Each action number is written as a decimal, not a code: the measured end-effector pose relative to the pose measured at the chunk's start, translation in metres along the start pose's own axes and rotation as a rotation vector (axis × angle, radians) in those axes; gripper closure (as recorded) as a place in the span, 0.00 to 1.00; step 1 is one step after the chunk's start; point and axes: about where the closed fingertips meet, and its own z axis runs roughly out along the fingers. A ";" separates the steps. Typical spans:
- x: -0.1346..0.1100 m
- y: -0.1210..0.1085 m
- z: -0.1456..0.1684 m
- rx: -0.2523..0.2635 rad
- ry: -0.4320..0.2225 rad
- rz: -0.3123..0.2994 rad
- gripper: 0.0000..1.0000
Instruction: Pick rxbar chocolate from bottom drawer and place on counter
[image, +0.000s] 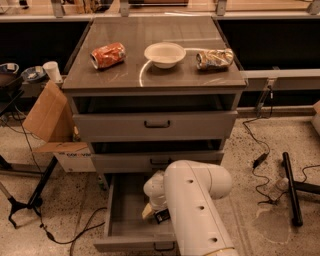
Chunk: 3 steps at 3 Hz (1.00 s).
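Observation:
The bottom drawer (120, 220) is pulled open below two shallower grey drawers. My white arm reaches down into it, and the gripper (153, 212) sits low inside the drawer near its middle, mostly hidden by the arm. A small dark flat piece with pale edges, the rxbar chocolate (161, 216), shows right at the gripper, touching it or just beside it. The arm covers most of it. The counter (150, 75) is the glossy grey-brown top of the cabinet.
On the counter lie a crushed orange can (107, 54) at the left, a white bowl (164, 54) in the middle and a crumpled pale can (214, 59) at the right. A cardboard box (50, 117) stands left of the cabinet. Cables and a black stand leg (291, 187) lie on the floor at the right.

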 end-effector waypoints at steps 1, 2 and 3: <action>-0.005 0.004 0.015 0.024 -0.008 0.004 0.00; -0.007 0.005 0.024 0.039 -0.013 0.004 0.00; -0.006 0.007 0.029 0.052 -0.012 0.005 0.00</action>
